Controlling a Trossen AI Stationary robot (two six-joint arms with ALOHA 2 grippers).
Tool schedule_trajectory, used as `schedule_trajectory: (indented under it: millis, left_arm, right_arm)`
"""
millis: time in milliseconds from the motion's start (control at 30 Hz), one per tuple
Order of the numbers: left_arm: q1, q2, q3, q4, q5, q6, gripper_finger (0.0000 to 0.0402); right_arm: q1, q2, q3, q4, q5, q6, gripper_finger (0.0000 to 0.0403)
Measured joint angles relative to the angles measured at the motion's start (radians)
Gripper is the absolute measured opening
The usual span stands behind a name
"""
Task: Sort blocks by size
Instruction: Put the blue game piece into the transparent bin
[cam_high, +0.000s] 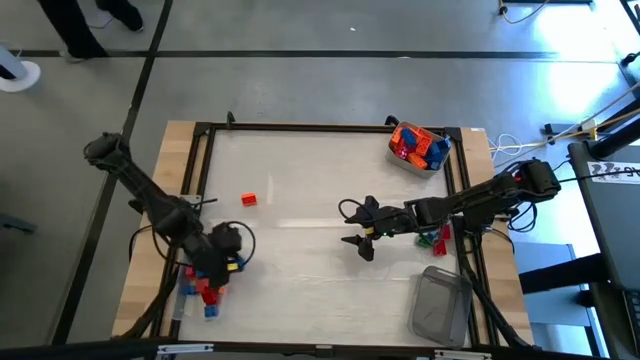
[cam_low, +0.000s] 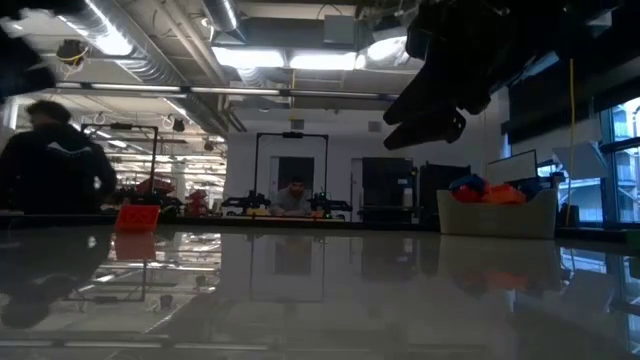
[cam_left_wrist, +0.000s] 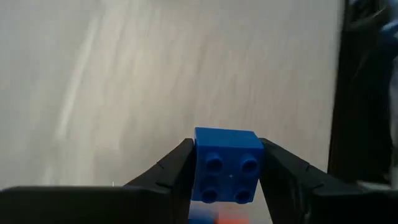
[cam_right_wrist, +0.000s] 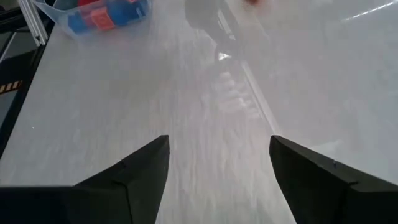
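My left gripper (cam_high: 228, 256) hangs over the table's near left part, shut on a blue four-stud block (cam_left_wrist: 227, 163). A small heap of red and blue blocks (cam_high: 205, 290) lies just below it, toward the near edge. One red block (cam_high: 248, 199) lies alone left of the table's middle and shows in the low view as the red block (cam_low: 137, 217). My right gripper (cam_high: 362, 232) is open above the table's middle, with nothing between its fingers (cam_right_wrist: 143, 168). A few green and red blocks (cam_high: 436, 238) lie under the right arm. My left gripper pinches the blue block by two opposite side walls (cam_left_wrist: 198, 163), one finger on each. The studded top faces back toward the wrist. The block is lifted clear of the table.
An opaque grey tub (cam_high: 418, 147) filled with red, orange and blue blocks stands at the far right corner, the same tub (cam_low: 497, 210) showing in the low view. An empty clear tub (cam_high: 440, 305) lies at the near right. A dark frame (cam_high: 330, 127) borders the table.
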Motion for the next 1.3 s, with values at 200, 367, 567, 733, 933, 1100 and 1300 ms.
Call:
schedule_trajectory:
  millis: [200,367,567,733,933,1100,1300]
  left_arm:
    - [-0.094,0.005,-0.023,-0.128,0.118,-0.292,0.0143]
    - [-0.152,0.005,-0.038,-0.136,0.157,-0.403,0.0149]
    - [-0.165,0.005,-0.054,-0.136,0.112,-0.417,0.0175]
    - [-0.166,0.001,-0.059,-0.131,0.112,-0.441,0.0209]
    - [-0.165,-0.065,-0.054,-0.106,0.106,-0.423,0.0224]
    - [-0.158,-0.151,-0.042,-0.04,-0.071,-0.276,0.0225]
    - [-0.056,-0.18,-0.041,0.14,-0.256,0.054,0.0225]
  right_arm:
    - [0.0,0.0,0.0,0.001,0.0,0.0,0.0276]
    - [0.0,0.0,0.0,0.001,0.0,-0.003,0.0276]
    - [0.0,0.0,0.0,0.001,0.001,-0.003,0.0276]
    - [0.0,0.0,0.0,0.0,0.001,-0.003,0.0276]
    - [0.0,0.0,0.0,-0.001,0.001,-0.003,0.0276]
    - [0.0,0.0,0.0,-0.002,0.001,-0.003,0.0276]
    - [0.0,0.0,0.0,-0.003,-0.004,-0.002,0.0276]
